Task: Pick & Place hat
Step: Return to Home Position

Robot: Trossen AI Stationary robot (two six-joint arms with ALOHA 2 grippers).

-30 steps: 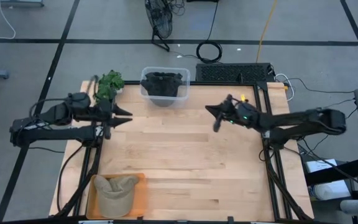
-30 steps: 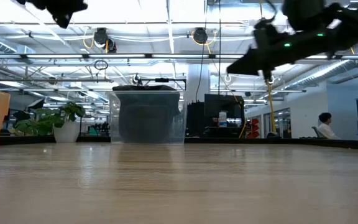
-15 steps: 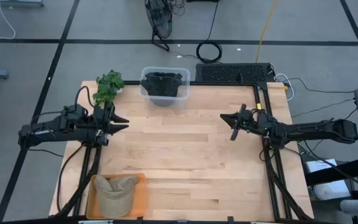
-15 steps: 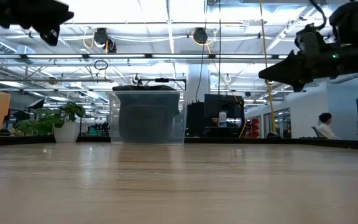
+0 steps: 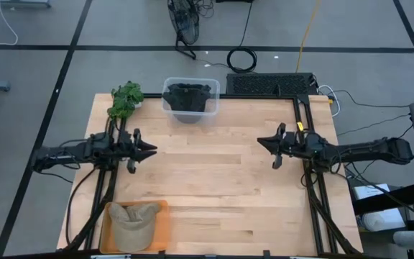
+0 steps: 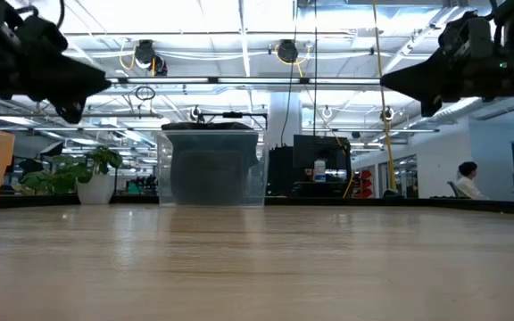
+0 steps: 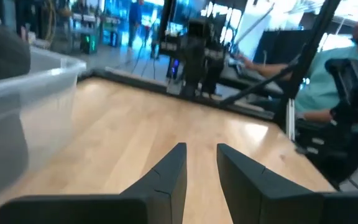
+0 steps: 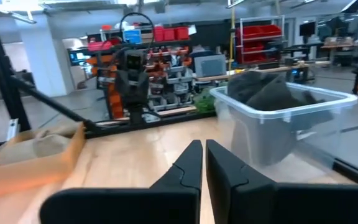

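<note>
Grey floor (image 5: 27, 79), crossed by dark lines (image 5: 121, 49), surrounds the wooden table (image 5: 214, 194). Beyond, bright ceiling lights (image 6: 203, 13) run above shelving (image 8: 166, 65) (red bins (image 8: 257, 46) stacked on it).

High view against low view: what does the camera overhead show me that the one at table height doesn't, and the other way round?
Only overhead: the brown cap lying in the orange bin. Only at table height: the room behind, with a seated person. Both: the orange bin, the transparent bin, the plant, and the left gripper and right gripper hanging over the table's two sides.
</note>
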